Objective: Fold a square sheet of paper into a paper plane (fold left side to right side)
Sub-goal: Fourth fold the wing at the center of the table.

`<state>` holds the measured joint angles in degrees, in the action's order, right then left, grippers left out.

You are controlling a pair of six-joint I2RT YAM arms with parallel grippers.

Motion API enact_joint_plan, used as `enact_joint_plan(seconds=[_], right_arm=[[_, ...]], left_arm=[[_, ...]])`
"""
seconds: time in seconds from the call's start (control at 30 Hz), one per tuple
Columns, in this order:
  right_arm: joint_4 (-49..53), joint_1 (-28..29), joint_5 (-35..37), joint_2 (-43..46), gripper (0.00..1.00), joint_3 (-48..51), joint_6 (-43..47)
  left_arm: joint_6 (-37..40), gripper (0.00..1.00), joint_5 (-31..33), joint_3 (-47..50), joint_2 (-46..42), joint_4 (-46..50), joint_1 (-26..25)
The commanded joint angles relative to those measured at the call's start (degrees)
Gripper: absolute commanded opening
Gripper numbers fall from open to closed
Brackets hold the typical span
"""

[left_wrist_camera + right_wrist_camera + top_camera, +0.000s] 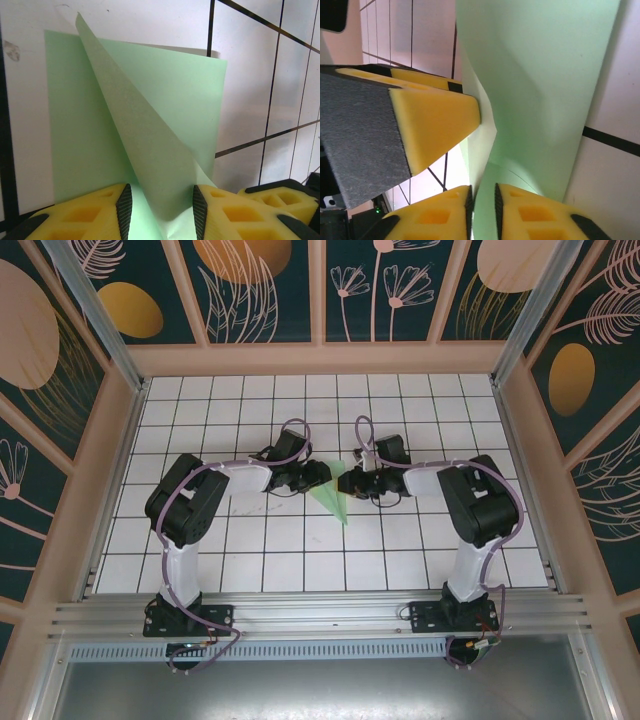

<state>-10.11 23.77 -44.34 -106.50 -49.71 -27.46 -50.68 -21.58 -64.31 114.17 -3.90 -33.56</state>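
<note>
Though overhead hides the grip, right hand (483, 200) seemingly closing on paper (545, 75)

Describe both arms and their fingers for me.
The left arm and right arm match: white links, bulky black joints and a purple cable looping along each. Their black bases are bolted to an aluminium rail. The fingers are yellow wedge-shaped blocks with moulded recesses and black ribbed pads on the inner faces.
</note>
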Motion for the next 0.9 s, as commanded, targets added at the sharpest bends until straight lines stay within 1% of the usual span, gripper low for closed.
enact_joint_plan(seconds=[0.0, 0.1, 0.17, 0.5, 0.87], right_arm=[[-0.62, 0.46, -1.49, -0.80, 0.17, -1.48, -0.23], [-0.02, 0.44, -0.81, -0.73, 0.08, -1.50, 0.17], [0.99, 0.40, -0.22, -0.78, 0.01, -1.68, 0.76], [4.79, -0.11, 6.15, 1.51, 0.00, -1.35, 3.24], [5.77, -0.55, 8.87, 2.22, 0.00, -1.09, 3.56]], left_arm=[[1.10, 0.40, 1.90, -0.20, 1.23, 3.64, -0.21], [1.08, 0.40, 1.91, -0.20, 1.23, 3.75, -0.26], [1.10, 0.40, 1.90, -0.20, 1.23, 3.76, -0.19], [1.24, 0.40, 2.01, -0.20, 1.10, 3.90, -0.23], [1.45, 0.40, 2.07, -0.46, 1.05, 4.24, -0.24]])
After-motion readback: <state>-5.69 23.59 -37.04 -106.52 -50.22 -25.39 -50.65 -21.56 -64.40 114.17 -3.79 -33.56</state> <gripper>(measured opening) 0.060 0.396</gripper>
